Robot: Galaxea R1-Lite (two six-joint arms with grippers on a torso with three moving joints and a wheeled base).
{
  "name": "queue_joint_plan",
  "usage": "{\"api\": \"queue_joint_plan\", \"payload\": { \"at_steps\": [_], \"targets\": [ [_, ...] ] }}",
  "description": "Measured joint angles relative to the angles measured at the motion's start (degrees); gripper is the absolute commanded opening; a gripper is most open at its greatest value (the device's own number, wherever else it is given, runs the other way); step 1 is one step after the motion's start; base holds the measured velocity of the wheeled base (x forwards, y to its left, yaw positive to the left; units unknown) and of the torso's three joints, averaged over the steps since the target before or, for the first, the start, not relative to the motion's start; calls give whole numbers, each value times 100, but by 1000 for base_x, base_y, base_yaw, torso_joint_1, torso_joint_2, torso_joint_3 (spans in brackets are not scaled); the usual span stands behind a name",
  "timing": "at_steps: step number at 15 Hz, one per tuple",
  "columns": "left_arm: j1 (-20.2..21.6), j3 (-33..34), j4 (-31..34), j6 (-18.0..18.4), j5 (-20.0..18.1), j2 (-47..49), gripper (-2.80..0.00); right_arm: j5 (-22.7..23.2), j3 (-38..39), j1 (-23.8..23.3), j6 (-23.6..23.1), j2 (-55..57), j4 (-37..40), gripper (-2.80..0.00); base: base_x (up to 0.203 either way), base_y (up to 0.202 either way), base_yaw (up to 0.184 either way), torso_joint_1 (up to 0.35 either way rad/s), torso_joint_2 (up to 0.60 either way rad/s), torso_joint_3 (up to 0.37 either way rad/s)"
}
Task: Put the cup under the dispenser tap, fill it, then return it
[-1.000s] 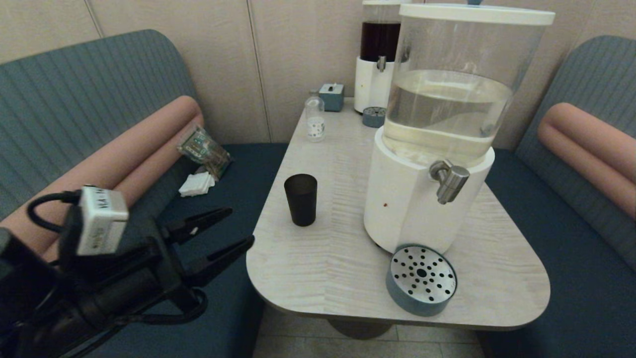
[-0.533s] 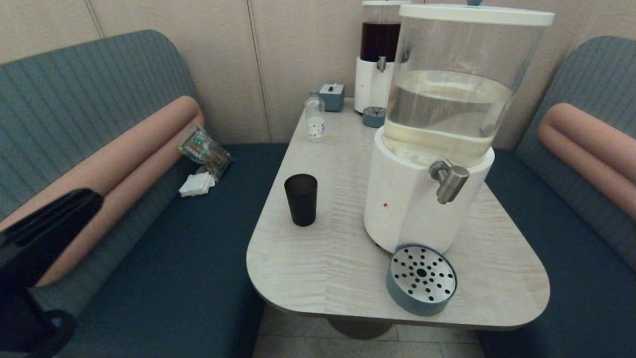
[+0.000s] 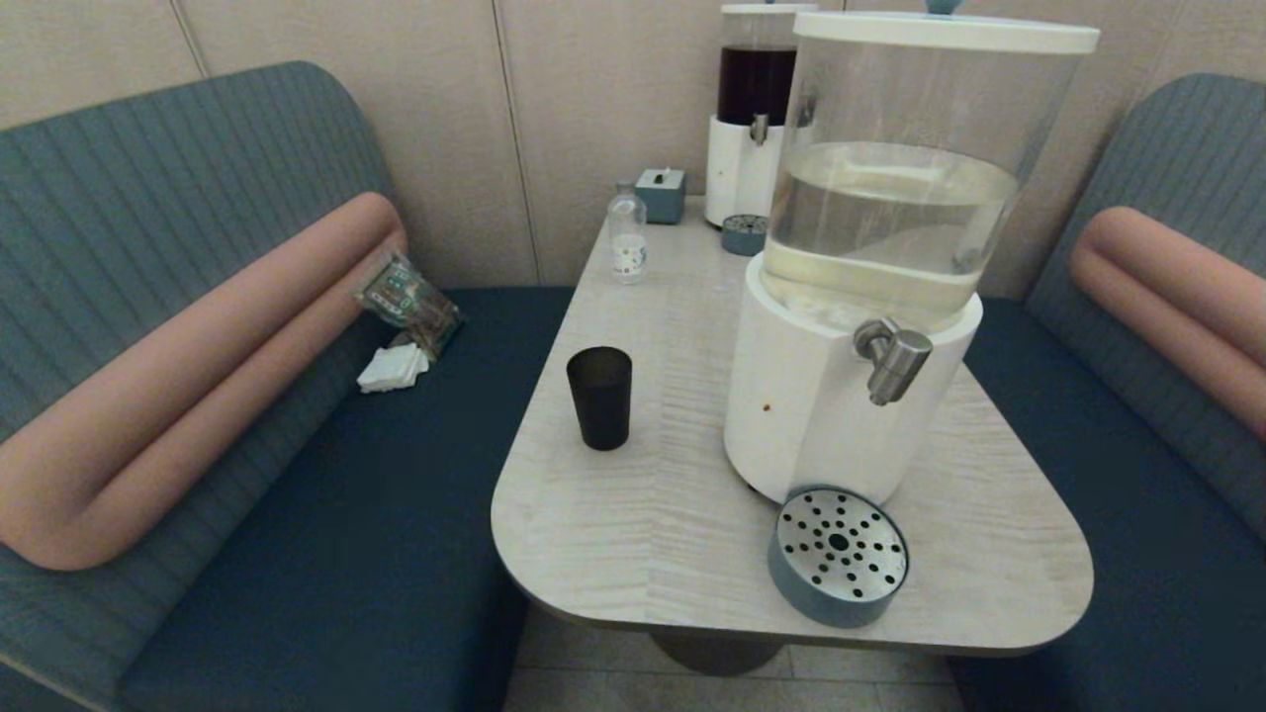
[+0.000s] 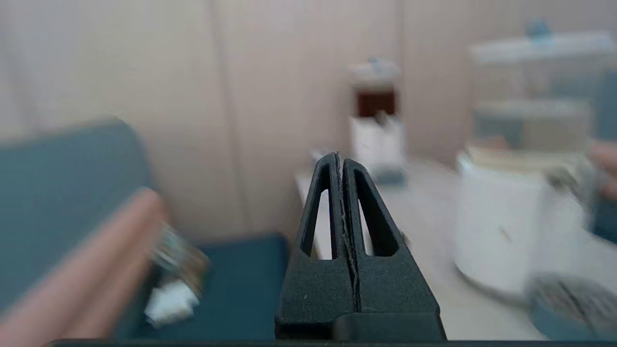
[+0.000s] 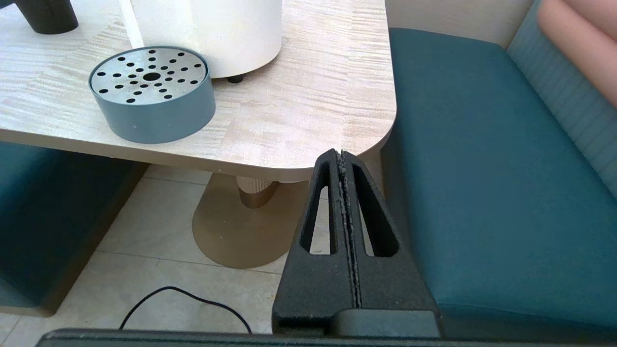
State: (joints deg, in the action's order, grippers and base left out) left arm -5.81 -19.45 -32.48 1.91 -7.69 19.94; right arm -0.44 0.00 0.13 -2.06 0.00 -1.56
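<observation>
The black cup (image 3: 598,398) stands upright on the pale wooden table (image 3: 643,534), left of the large white-based dispenser (image 3: 811,405). The steel dispenser tap (image 3: 893,358) juts out over the round perforated drip tray (image 3: 839,556), which has nothing on it. Neither arm shows in the head view. My left gripper (image 4: 337,156) is shut and holds nothing, off to the table's left with the dispensers ahead of it. My right gripper (image 5: 341,155) is shut and holds nothing, low beside the table's near right corner; the drip tray (image 5: 152,94) and the cup's base (image 5: 46,17) show beyond it.
At the table's far end stand a smaller dark-liquid dispenser (image 3: 754,109), a clear bottle (image 3: 627,237), a small blue box (image 3: 661,193) and a small tray (image 3: 744,233). Blue benches flank the table; a packet (image 3: 406,297) and tissues (image 3: 392,368) lie on the left one.
My left arm, with its gripper open a second ago, has drawn back up and left out of the head view. The cup has stayed put.
</observation>
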Motion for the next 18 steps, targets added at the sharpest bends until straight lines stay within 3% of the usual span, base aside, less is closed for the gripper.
{"api": "queue_joint_plan", "payload": {
  "at_steps": [4,8,10,12,15,18],
  "targets": [
    [284,-86,17,-16,215,-447,-280,0,0,0,-2,0,0,-280,0,0,0,0,0,0],
    [520,-66,970,33,210,-1257,-280,0,0,-4,0,0,2,-280,0,0,0,0,0,0],
    [561,140,1368,300,295,-1681,-280,0,0,-2,-4,0,1,-280,0,0,0,0,0,0],
    [576,649,996,680,368,-1872,-280,0,0,0,-2,0,0,-280,0,0,0,0,0,0],
    [579,1639,965,1221,414,-1980,-280,0,0,0,-2,0,-1,-280,0,0,0,0,0,0],
    [581,1905,1705,1463,601,-1999,-280,0,0,0,-2,0,0,-280,0,0,0,0,0,0]
  ]
}}
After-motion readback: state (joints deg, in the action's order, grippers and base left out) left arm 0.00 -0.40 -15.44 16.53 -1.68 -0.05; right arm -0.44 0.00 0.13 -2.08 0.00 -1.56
